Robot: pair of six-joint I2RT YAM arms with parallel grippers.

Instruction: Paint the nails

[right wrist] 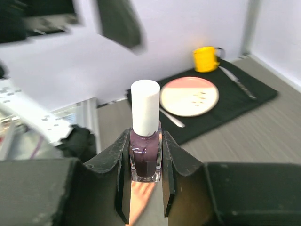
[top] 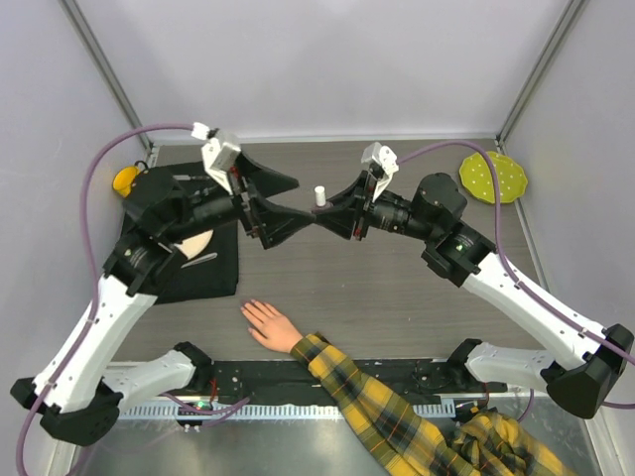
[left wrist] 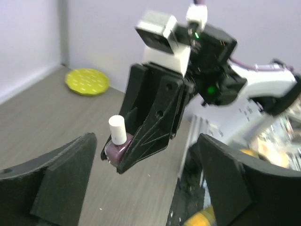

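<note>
The grey wood-grain table carries everything. A black mat lies on it, beyond the hand and off to its left. A yellow-black plaid sleeve runs in from the near right edge and ends in the pale hand, which lies flat on the table with its fingers spread and pointing away toward the far left.

Above the table, beyond the hand's fingertips, the two grippers meet nose to nose. The left gripper has its jaws spread wide and pinches nothing. The right gripper is pressed tight on a small bottle.

On the mat sit a pink-and-cream plate and a yellow cup. A yellow-green dotted disc lies far beyond the hand, to its right.

The bottle is dark purple with a white cap, held upright between the right jaws, just in front of the open left ones.

The nails are at the tips of the spread fingers, well apart from the bottle and too small to tell their colour.
</note>
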